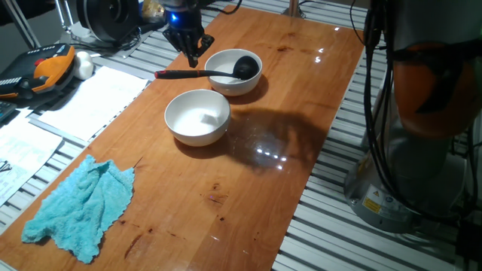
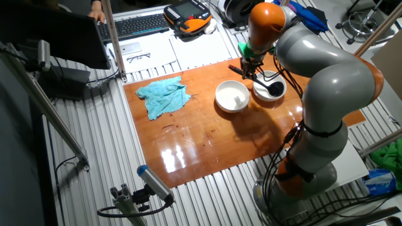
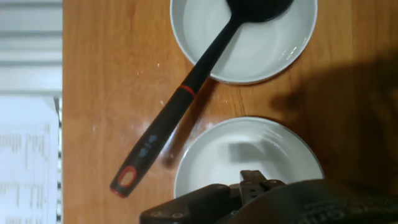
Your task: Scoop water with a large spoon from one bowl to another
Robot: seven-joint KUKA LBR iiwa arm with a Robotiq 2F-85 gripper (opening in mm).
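Resting in far bowl (image 1: 235, 73): large spoon (image 1: 245, 67); near bowl (image 1: 197, 117) spoonless.

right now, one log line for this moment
stage: pre-grasp | claw: above ladle handle, not holding | ladle: head in far bowl, handle over rim | near bowl: no ladle

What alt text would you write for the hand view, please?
A black ladle rests with its head in the upper white bowl, its handle reaching out over the wooden table. A second white bowl sits below, beside the handle.
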